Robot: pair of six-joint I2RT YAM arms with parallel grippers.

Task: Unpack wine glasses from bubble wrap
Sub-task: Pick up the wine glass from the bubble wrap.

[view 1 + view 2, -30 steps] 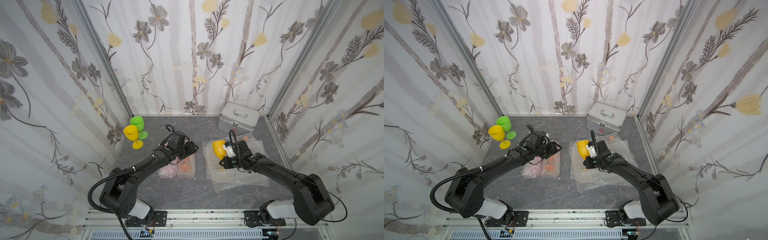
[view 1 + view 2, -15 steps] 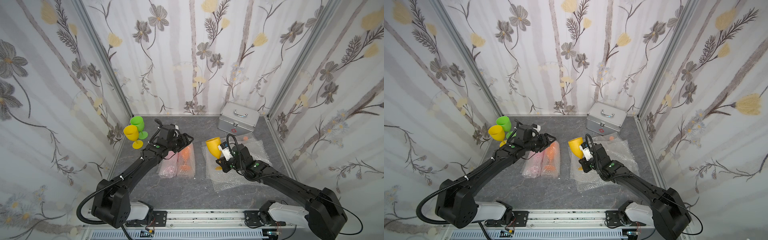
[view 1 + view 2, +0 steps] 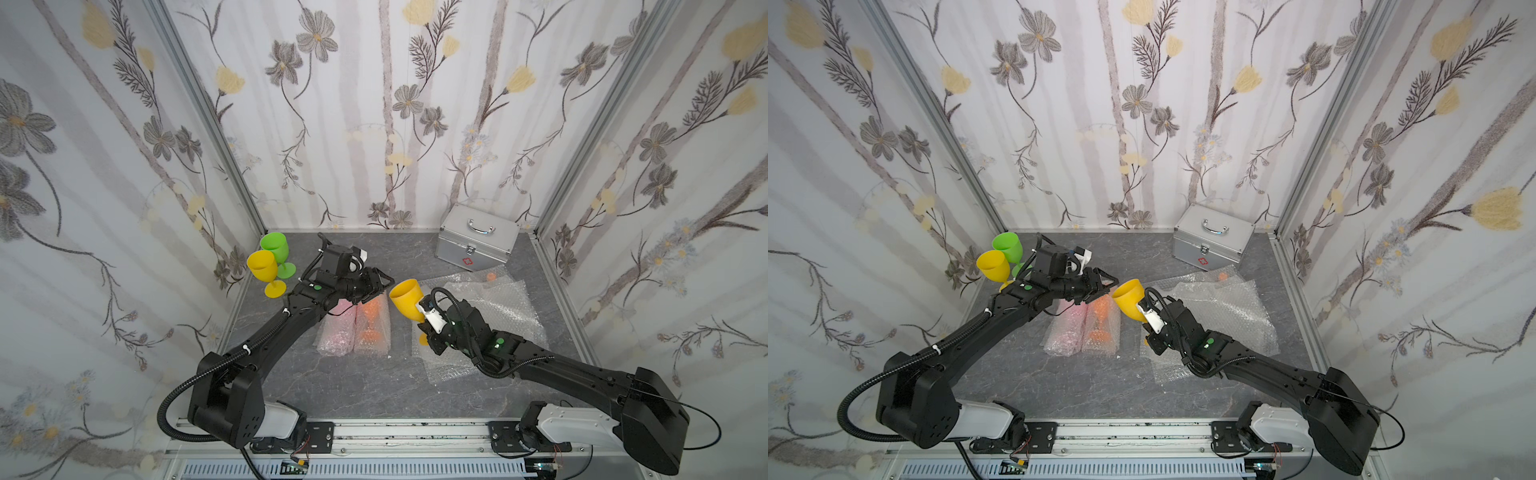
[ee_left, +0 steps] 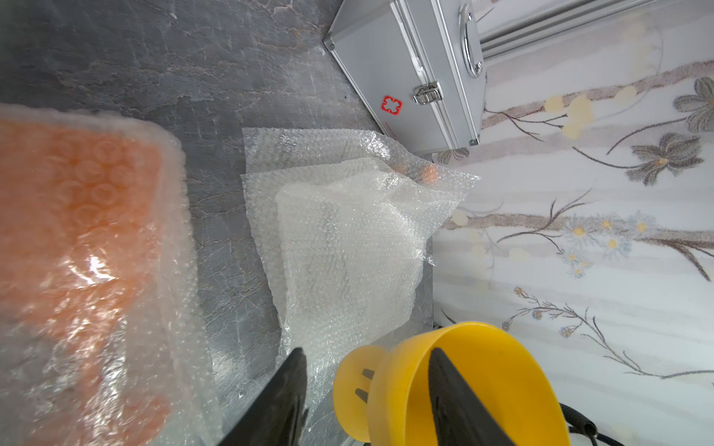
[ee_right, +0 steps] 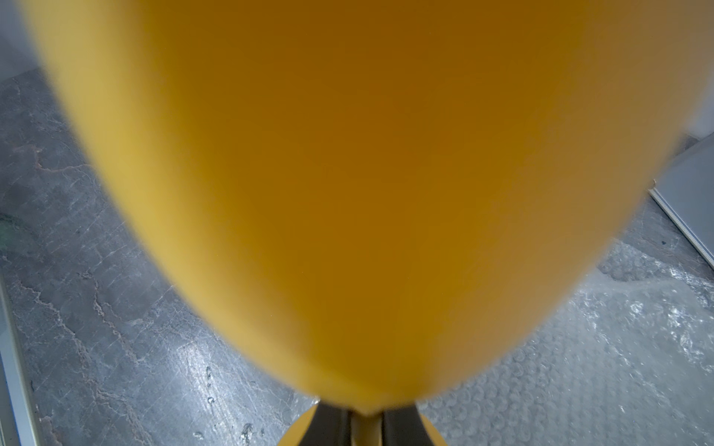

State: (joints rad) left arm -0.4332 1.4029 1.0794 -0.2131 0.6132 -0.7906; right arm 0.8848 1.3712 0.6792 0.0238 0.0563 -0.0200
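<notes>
Two grippers are facing each other above a grey table [image 3: 374,386]. The right gripper [image 5: 367,424] is pinching the stem of an amber goblet [image 3: 405,297] with its jaws closed tight, holding it in the air with the bowl tilting toward the left gripper [image 3: 384,282]. The left gripper is standing open at the bowl's rim. One finger [image 4: 459,401] is showing across the bowl's mouth and the other is outside it; contact cannot be told. Directly under the left gripper, a pink roll [image 3: 336,328] and an orange roll [image 3: 372,324] of bubble wrap are lying side by side, touching. Beneath and beyond the right gripper, flat sheets [image 3: 498,307] are lying crinkled. Behind the left gripper's wrist, a green goblet [image 3: 274,249] and a yellow goblet [image 3: 262,266] are standing upright, unwrapped.
</notes>
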